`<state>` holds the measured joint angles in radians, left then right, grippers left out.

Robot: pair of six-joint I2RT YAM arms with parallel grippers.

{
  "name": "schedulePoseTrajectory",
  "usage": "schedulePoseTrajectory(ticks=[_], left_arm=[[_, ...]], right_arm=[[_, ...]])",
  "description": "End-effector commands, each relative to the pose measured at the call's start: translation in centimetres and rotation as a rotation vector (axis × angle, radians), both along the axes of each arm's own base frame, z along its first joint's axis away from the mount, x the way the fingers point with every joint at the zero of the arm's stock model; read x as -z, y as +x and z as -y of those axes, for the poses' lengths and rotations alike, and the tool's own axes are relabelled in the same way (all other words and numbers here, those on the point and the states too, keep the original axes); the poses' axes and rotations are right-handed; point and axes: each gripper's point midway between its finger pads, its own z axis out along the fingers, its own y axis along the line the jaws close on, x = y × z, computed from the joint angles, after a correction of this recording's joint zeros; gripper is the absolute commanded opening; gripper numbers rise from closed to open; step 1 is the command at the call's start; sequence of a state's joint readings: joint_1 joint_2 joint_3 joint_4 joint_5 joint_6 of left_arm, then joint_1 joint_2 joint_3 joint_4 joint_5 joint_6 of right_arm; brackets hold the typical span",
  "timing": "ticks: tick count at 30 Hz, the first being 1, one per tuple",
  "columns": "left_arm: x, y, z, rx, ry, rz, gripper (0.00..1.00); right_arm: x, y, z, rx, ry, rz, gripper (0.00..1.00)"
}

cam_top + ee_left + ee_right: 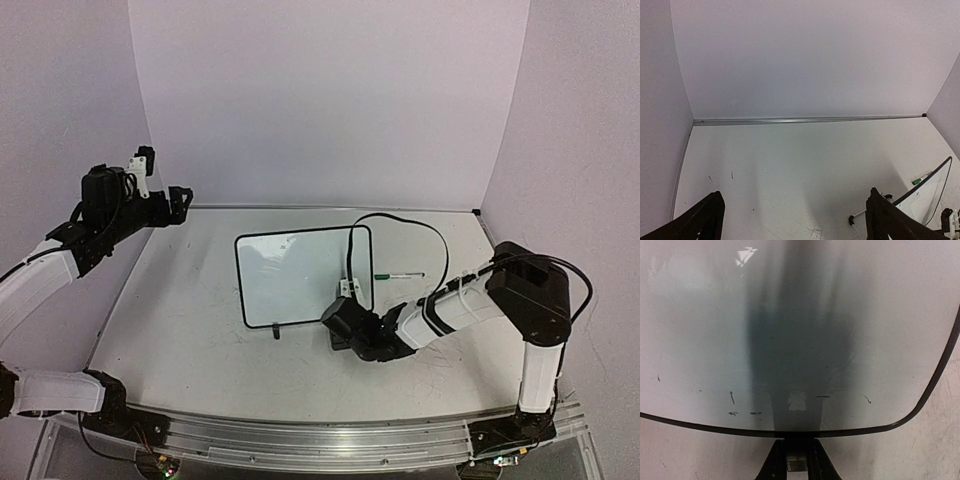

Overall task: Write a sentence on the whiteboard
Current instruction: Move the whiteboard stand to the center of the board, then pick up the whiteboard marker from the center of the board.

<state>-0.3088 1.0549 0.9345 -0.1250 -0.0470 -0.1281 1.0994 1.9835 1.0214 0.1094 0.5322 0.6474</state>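
The whiteboard [295, 275] lies flat in the middle of the table, white with a thin black rim. Its surface [790, 315] carries only a few small dark specks, and no sentence is written on it. My right gripper [340, 318] is low at the board's near right edge. In the right wrist view its fingers [771, 462] stand nearly together at the rim, shut on a black foot of the board. The board's other foot [277, 331] sticks out at the near edge. My left gripper [795, 212] hangs open and empty, raised at the far left [172, 205].
A green-tipped marker [398, 275] lies on the table just right of the board, also seen in the left wrist view [920, 179]. A black cable [400, 220] loops from the right wrist over the board's right side. Walls close in the back and both sides.
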Motion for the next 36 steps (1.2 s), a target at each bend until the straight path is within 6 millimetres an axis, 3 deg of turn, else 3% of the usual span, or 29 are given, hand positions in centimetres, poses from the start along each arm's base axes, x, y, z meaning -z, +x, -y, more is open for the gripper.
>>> schedulePoseTrajectory(ticks=[1, 5, 16, 21, 24, 29, 32, 36], left_arm=[[-0.8, 0.3, 0.3, 0.013, -0.017, 0.037, 1.0], [-1.0, 0.2, 0.4, 0.021, -0.025, 0.039, 0.99], [-1.8, -0.2, -0.3, -0.011, -0.014, 0.069, 0.99], [-1.6, -0.2, 0.2, 0.015, -0.023, 0.061, 0.99], [-1.2, 0.0, 0.2, 0.015, -0.019, 0.05, 0.99], [-0.9, 0.2, 0.1, 0.005, -0.009, 0.044, 0.99], [-0.8, 0.3, -0.1, -0.005, -0.002, 0.043, 0.99], [-0.9, 0.3, -0.3, -0.009, -0.001, 0.046, 0.99]], right_arm=[[-1.1, -1.9, 0.2, 0.082, -0.005, 0.024, 0.05], [-1.8, -2.9, 0.8, 0.072, -0.032, 0.05, 0.01], [-0.9, -5.2, 1.7, 0.0, -0.076, 0.039, 0.01], [-0.8, -5.7, 1.0, -0.032, -0.084, 0.042, 0.18], [-1.3, -5.9, 1.0, -0.045, -0.074, 0.043, 0.38], [-4.9, -6.0, 1.9, -0.061, -0.037, 0.093, 0.64], [-7.7, -6.3, 3.8, -0.055, 0.001, 0.137, 0.68], [-11.5, -6.5, 8.0, 0.01, 0.017, 0.215, 0.72]])
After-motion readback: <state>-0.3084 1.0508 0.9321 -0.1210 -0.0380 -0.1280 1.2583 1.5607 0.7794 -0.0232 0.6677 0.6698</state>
